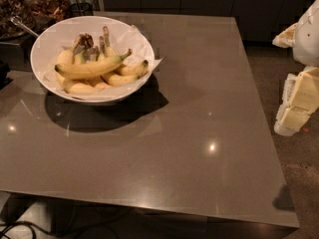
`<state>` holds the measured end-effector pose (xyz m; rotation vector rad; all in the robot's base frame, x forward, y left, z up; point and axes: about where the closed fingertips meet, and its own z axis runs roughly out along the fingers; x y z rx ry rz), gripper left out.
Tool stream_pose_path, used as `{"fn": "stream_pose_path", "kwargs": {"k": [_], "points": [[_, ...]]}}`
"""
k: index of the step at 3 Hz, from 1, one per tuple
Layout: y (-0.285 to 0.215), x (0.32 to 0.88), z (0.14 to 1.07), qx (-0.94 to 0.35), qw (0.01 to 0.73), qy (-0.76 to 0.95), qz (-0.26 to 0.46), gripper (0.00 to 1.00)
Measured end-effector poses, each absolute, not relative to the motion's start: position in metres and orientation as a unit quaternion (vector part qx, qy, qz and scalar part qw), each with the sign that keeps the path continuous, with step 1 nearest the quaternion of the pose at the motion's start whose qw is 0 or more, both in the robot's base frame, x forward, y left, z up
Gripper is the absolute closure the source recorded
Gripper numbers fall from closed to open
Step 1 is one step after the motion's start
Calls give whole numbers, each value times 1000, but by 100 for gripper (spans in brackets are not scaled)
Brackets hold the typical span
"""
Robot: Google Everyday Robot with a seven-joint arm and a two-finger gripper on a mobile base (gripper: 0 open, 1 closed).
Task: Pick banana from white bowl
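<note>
The white bowl (41,41) stands at the far left of the grey table and is lined with crinkled white paper. The banana (92,67) lies on top of the pile, long and gently curved, with its stem end pointing right and up and its dark tip to the left. Shorter bananas (124,76) and a bunch with brown upright stems (85,43) lie under and behind it. My gripper (299,101) shows as cream-coloured parts at the right edge of the view, off the table's right side and far from the bowl.
The grey table (189,133) has its front edge near the bottom and its right edge close to my arm (310,34). Glass jars of food (47,4) and a metal spoon handle (22,26) stand behind the bowl at the far left. Dark cabinets run along the back.
</note>
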<state>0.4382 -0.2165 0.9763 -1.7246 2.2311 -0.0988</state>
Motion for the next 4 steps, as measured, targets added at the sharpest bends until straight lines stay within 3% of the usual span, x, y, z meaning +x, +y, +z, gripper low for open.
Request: {"fn": "stream_pose_path", "kwargs": {"k": [2, 4], "points": [[-193, 456, 981, -615, 143, 775, -31, 0], [-134, 520, 969, -643, 97, 759, -22, 0]]}}
